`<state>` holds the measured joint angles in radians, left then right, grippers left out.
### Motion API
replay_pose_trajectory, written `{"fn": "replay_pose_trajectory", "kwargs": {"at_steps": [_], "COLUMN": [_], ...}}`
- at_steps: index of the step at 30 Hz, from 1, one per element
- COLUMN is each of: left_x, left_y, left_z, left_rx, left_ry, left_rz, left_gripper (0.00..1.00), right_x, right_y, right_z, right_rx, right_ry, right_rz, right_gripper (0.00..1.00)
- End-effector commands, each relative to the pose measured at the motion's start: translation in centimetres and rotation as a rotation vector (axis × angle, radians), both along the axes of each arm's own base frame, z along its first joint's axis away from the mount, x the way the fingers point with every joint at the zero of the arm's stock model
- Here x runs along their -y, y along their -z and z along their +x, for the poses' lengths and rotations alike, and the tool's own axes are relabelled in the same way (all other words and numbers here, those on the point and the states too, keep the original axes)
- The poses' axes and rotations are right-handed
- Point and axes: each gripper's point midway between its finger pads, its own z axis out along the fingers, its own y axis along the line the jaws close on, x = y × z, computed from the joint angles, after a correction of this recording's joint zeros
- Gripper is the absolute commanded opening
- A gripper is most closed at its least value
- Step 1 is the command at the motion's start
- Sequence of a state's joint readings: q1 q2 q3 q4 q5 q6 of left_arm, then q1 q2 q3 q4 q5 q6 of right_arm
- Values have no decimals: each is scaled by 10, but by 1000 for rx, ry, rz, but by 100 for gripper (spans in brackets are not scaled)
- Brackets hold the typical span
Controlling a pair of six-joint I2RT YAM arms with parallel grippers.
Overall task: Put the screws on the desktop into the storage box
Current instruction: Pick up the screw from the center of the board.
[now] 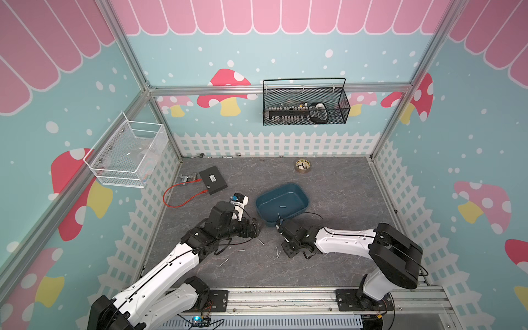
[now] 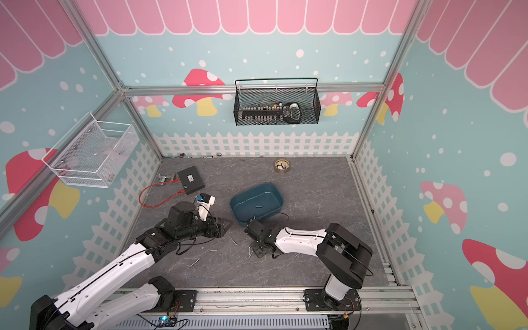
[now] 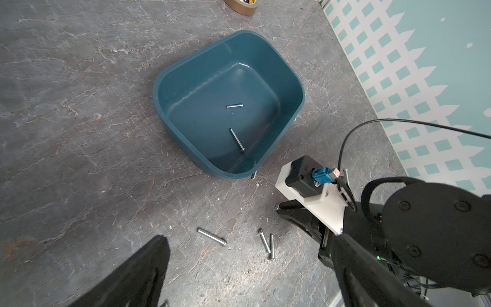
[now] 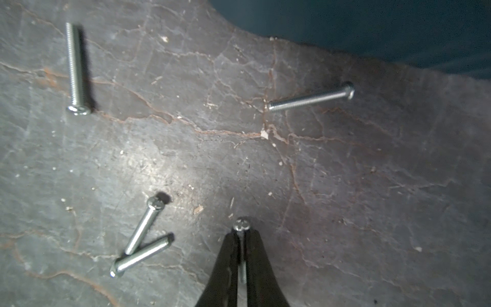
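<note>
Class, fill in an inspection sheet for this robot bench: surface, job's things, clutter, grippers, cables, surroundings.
Surface: dark grey marbled desktop, speckled with pale crumbs.
Job's things: blue storage box holds two screws; loose screws lie on the desktop near it.
Clutter: flat black box with a white label; tape roll.
Grippers: left gripper open, empty; right gripper shut on one screw.
Cables: red cable looped beside the flat black box; black cable arching from the right wrist.
Surroundings: black wire basket and white wire basket hang on the walls.
</note>
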<state>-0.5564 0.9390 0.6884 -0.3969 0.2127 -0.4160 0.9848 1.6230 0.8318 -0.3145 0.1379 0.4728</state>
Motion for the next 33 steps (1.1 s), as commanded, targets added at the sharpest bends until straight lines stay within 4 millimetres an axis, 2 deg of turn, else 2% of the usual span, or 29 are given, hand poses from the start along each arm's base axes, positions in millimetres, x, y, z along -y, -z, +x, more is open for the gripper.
{"fn": "replay_pose_trajectory", "kwargs": {"at_steps": [1,8,17,25,33], "left_x": [-2,-2,-3,-4,-4], "left_y": [2,2,4,3,8], "left_z": [2,3,4,4,5], "left_rx": [-1,2,-8,-4,-23], "left_ry": [-16,-17,-30,-33,-45], "left_rz": [-5,-5,-3,-2,10], "left_gripper": [99,99,99,99,99], "right_x": [9,6,3,-12,-23], "right_y": [3,-16,-41,-70,-101], "right_z": [-8,-8,2,24,64], "right_rx": [-24,4,59,122,192], "right_ry": [0,-16,-20,-32,-27], "right_rz": [-40,15,25,58,84], "right_gripper": [8,3,1,0,0]}}
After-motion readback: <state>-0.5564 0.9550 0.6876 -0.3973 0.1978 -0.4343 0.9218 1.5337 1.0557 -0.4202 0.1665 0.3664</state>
